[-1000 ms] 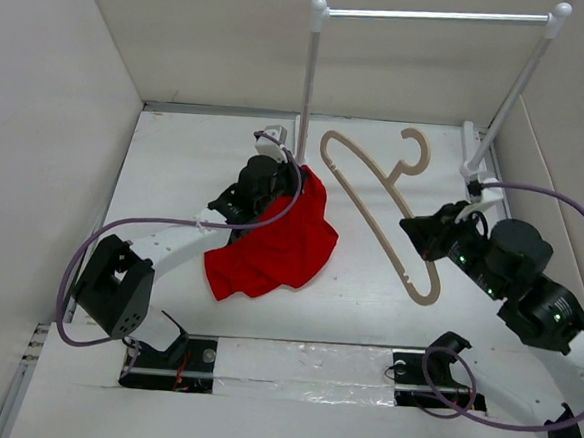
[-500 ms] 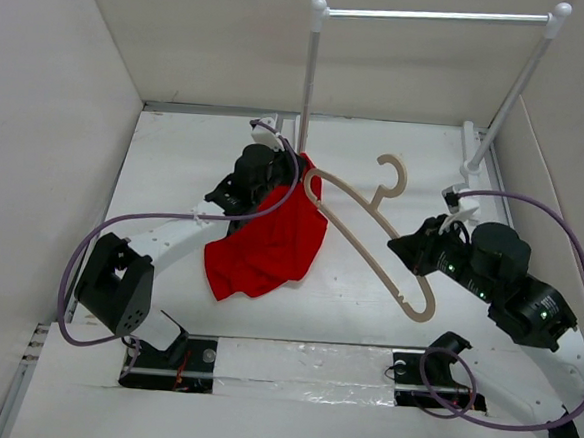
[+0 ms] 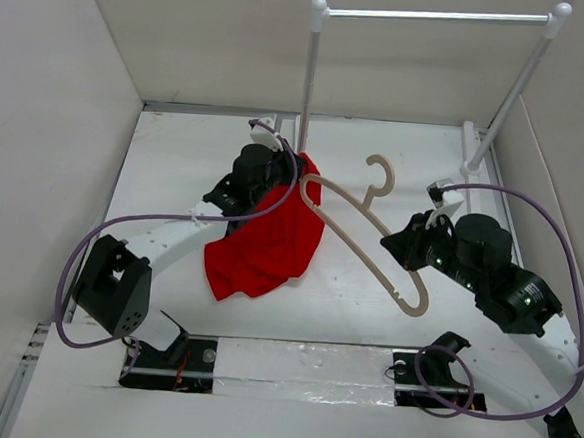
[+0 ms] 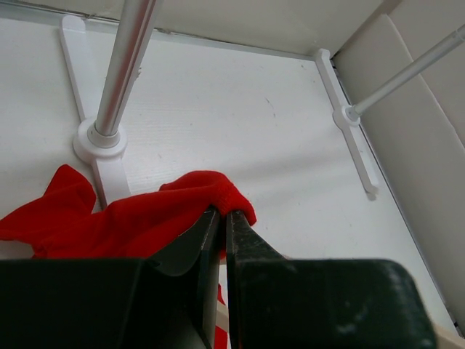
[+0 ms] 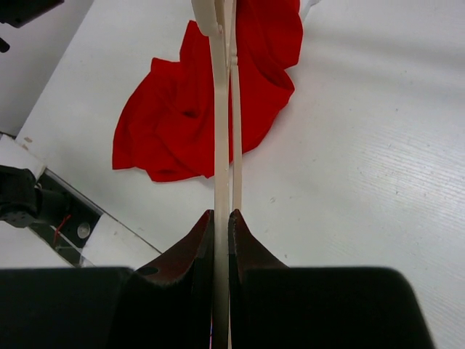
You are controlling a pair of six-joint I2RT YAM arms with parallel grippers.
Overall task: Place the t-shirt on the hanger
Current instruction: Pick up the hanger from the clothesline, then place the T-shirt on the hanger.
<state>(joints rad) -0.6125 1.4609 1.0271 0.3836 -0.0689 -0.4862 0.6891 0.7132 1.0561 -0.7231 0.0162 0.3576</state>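
The red t-shirt (image 3: 270, 240) hangs crumpled from my left gripper (image 3: 293, 169), its lower part resting on the table. In the left wrist view my left gripper (image 4: 224, 211) is shut on a fold of the t-shirt (image 4: 138, 214). My right gripper (image 3: 403, 242) is shut on the beige hanger (image 3: 357, 224) and holds it above the table, tilted, hook (image 3: 380, 175) toward the back. The hanger's far end touches the shirt's upper edge by the left gripper. In the right wrist view the hanger (image 5: 220, 131) runs edge-on from my right gripper (image 5: 221, 214) toward the t-shirt (image 5: 196, 109).
A white rack with a silver rod (image 3: 437, 15) stands at the back; its left pole (image 3: 308, 90) rises just behind my left gripper, and its foot (image 4: 98, 138) shows in the left wrist view. White walls close in the table's sides.
My right gripper has carried the hanger to the left and down, until its far end reaches the shirt. My left gripper has lifted the shirt's edge slightly.
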